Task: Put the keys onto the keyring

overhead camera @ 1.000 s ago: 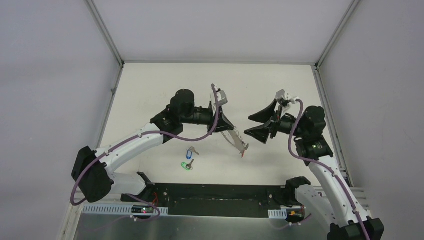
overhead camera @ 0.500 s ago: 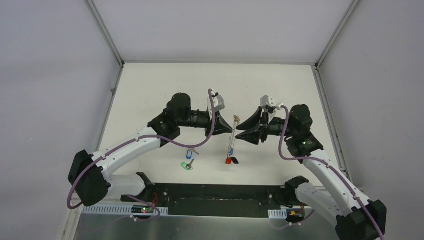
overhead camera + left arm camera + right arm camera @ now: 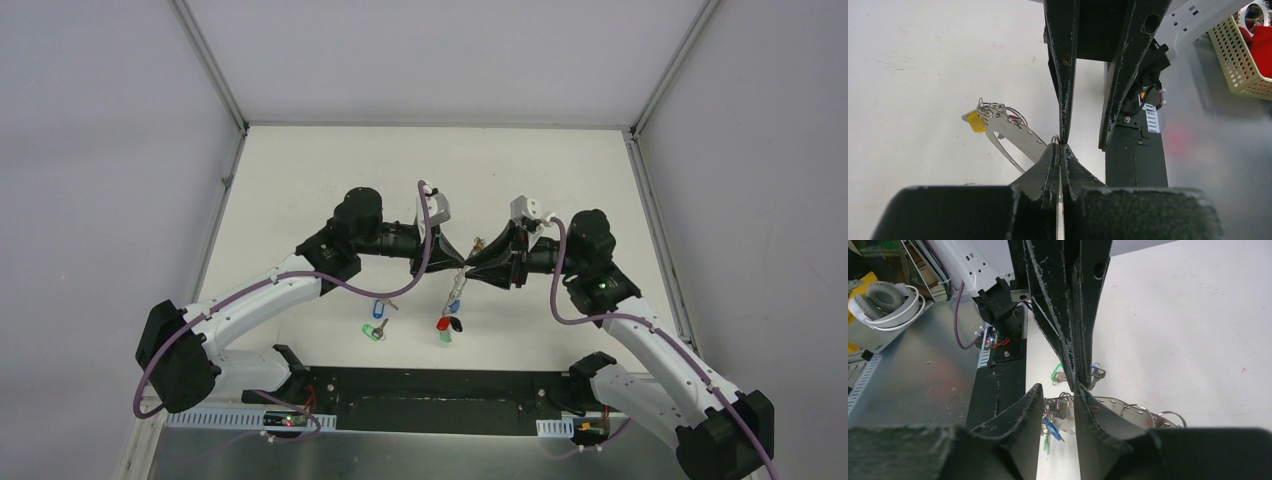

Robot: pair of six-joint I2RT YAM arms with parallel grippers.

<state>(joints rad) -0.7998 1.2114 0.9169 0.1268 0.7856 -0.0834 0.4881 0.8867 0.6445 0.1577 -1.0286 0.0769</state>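
Two sets of matte black, wedge-shaped fingers meet tip to tip above the middle of the bench (image 3: 300,180). The left fingers (image 3: 1057,154) are pressed together, clamped on a thin metal edge of the keyring (image 3: 1015,136), and look at that texture: rough, scuffed pads. The right fingers (image 3: 476,266) stand apart, one tip touching the left tips, the other clear of them.

The keyring hangs from that meeting point. It's a flat grey steel band punched with small holes and threaded with little split rings (image 3: 993,107). There's a yellow tag (image 3: 975,122) at one end, with a blue tag (image 3: 455,306) and a red tag (image 3: 446,323) dangling lower.

Down on the bench, left of the hanging bunch, lie the keys. The blue-tagged key (image 3: 380,305) sits just beyond the green-tagged key (image 3: 373,330), both loose and apart from the keyring.

The bench is plain, off-white and matte, walled by pale grey panels (image 3: 100,150) in aluminium framing (image 3: 210,70). Off to the side, a tan perforated basket (image 3: 1235,60) holds something red (image 3: 1260,42).
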